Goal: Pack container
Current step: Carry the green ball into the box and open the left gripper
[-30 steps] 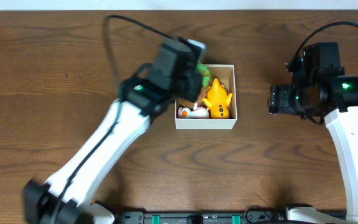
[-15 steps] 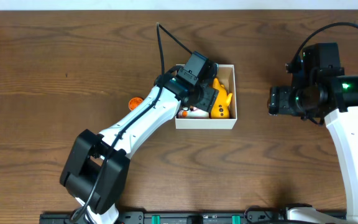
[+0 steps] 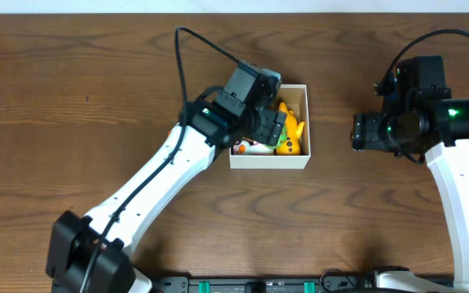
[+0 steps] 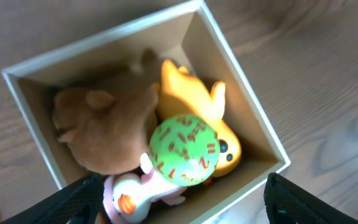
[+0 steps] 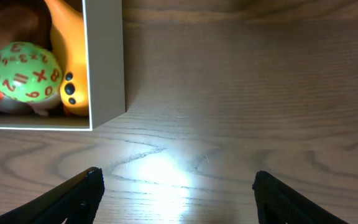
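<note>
The container [image 3: 269, 161] is a small white-walled box with a brown inside at the table's middle. In the left wrist view the container [image 4: 258, 115] holds a brown plush toy [image 4: 107, 127], a yellow toy [image 4: 191, 99], a white duck [image 4: 129, 198] and a green ball with red numbers [image 4: 184, 149] lying on top. My left gripper [image 3: 273, 132] hovers right over the box, open [image 4: 182, 211], its fingers wide on either side of the toys and touching none. My right gripper [image 3: 363, 132] stands open [image 5: 176, 199] over bare wood to the right of the box, holding nothing.
The left arm's white links [image 3: 153, 187] run from the front left edge up to the box. The right arm [image 3: 462, 179] stands at the right edge. The right wrist view shows the container's corner [image 5: 104, 62] at the upper left and a glare patch [image 5: 166, 171] on the wood.
My left gripper has gone from shut to open above the box, and the green ball now lies loose on the toys. The left arm has shifted. The right arm has stayed still.
</note>
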You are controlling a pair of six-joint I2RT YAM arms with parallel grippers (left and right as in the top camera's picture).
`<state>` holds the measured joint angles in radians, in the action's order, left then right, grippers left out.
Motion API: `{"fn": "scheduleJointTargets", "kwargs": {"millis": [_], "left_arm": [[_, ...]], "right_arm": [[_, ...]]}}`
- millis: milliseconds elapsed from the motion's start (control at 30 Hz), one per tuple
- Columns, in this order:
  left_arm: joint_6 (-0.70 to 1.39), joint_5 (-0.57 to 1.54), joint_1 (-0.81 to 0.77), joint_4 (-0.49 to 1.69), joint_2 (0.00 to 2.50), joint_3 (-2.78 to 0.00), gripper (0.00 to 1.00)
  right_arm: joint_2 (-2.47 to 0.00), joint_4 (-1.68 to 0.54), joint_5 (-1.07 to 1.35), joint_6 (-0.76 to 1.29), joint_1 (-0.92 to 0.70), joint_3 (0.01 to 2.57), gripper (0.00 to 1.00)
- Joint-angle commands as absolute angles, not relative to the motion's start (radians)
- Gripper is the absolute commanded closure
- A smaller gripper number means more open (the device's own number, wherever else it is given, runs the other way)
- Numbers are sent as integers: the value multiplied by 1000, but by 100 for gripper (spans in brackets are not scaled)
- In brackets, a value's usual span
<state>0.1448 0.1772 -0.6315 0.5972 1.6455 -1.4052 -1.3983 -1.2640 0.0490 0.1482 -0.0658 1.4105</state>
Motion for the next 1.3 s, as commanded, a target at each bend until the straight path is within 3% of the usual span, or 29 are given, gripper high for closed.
{"fn": "scheduleJointTargets", "kwargs": {"millis": [0, 100, 233, 367, 1267], "left_arm": [[115, 155, -634, 597, 1647, -1418, 19], [113, 138, -634, 598, 1687, -1416, 32], [113, 108, -633, 606, 1737, -1416, 65], [113, 60, -633, 609, 1755, -1416, 76], [113, 126, -815, 511, 1863, -1416, 77]], "right_arm": [[-1401, -1265, 41, 134, -59, 1406, 20], [-1401, -1266, 41, 134, -59, 1406, 20], [-1401, -1274, 41, 133, -59, 1406, 20], [-1401, -1276, 41, 133, -59, 1406, 20], [-1401, -1268, 41, 134, -59, 1406, 20]]}}
